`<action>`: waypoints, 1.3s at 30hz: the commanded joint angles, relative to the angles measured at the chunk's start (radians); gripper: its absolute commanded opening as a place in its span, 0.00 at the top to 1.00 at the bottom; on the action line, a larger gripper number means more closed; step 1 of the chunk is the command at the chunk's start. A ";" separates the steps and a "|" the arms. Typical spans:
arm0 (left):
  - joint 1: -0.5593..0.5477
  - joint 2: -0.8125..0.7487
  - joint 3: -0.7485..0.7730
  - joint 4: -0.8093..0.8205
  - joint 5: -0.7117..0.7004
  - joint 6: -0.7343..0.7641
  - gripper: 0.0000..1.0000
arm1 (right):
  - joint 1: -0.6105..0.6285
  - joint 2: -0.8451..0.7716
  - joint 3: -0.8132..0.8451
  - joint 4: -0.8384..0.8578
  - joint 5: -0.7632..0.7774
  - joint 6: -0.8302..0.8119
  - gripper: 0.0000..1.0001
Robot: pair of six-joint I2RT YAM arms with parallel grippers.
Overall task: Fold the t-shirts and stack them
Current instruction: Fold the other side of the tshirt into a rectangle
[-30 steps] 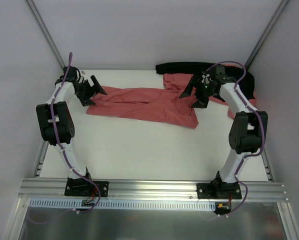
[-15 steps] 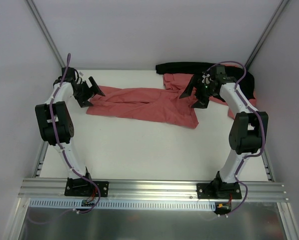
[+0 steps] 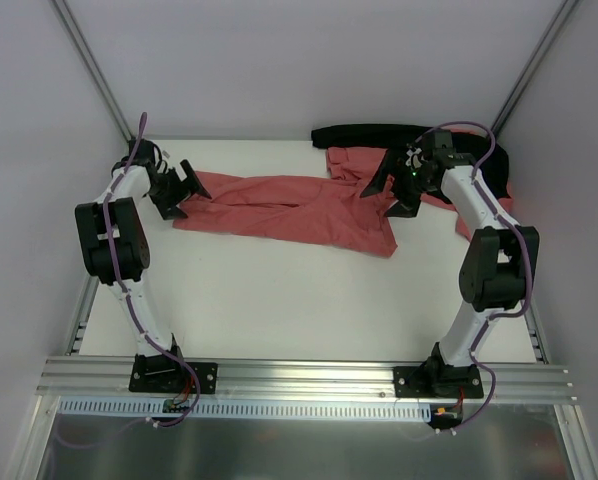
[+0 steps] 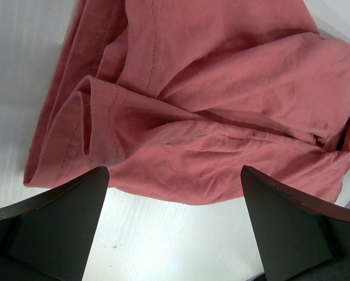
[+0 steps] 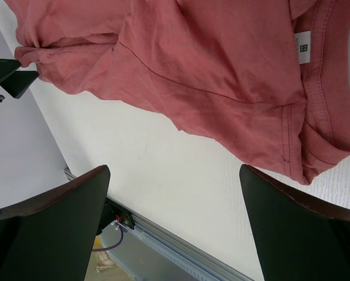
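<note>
Top external view: both arm bases sit at the near edge of the table [image 3: 279,300]. Farther in, one salmon-red t-shirt [image 3: 289,208] lies spread and rumpled, running from near the left edge to right of centre. The left gripper [image 3: 186,190] hangs at its left end, released and holding nothing. The left wrist view shows a sleeve hem [image 4: 99,126] beyond its fingers [image 4: 58,228]. The right gripper [image 3: 387,195] hangs at the shirt's right end, likewise spread wide and empty. The right wrist view shows a stitched bottom hem with a white label [image 5: 302,47]. More salmon-red cloth [image 3: 344,160] is bunched toward the far right corner, touching a black cloth [image 3: 379,133] that lies along the far edge.
</note>
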 commanded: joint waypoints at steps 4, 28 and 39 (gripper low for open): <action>0.008 0.022 0.042 0.058 -0.023 -0.014 0.01 | -0.004 -0.078 0.029 -0.051 0.017 -0.024 0.00; 0.023 0.172 0.184 0.112 -0.060 -0.131 0.01 | 0.010 -0.083 0.037 -0.144 0.060 -0.058 0.01; 0.027 0.083 0.046 0.097 -0.060 -0.079 0.01 | 0.082 0.017 -0.141 0.001 0.051 -0.007 0.00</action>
